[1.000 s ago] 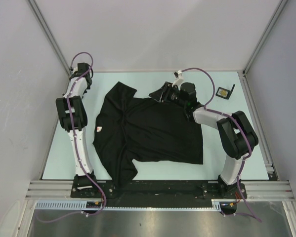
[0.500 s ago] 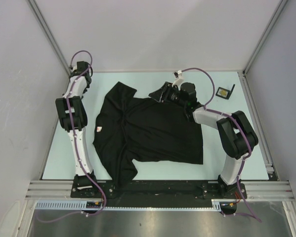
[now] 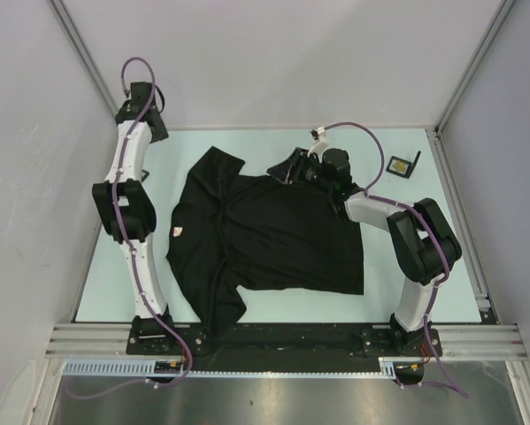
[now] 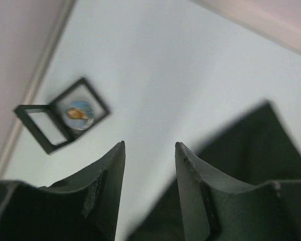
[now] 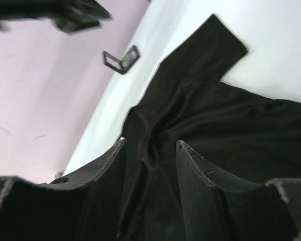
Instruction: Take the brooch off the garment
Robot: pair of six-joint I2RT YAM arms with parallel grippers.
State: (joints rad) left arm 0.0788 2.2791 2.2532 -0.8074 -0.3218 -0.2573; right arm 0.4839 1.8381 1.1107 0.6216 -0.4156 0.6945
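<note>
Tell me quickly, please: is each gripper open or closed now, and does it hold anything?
Left gripper: open, holding nothing.
Right gripper: open above the shirt, holding nothing.

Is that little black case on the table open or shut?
Open. The case has its lid swung out beside it, and a round colourful piece shows inside.

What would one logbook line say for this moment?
left gripper open, empty | right gripper open over T-shirt | brooch in open case, off T-shirt
</note>
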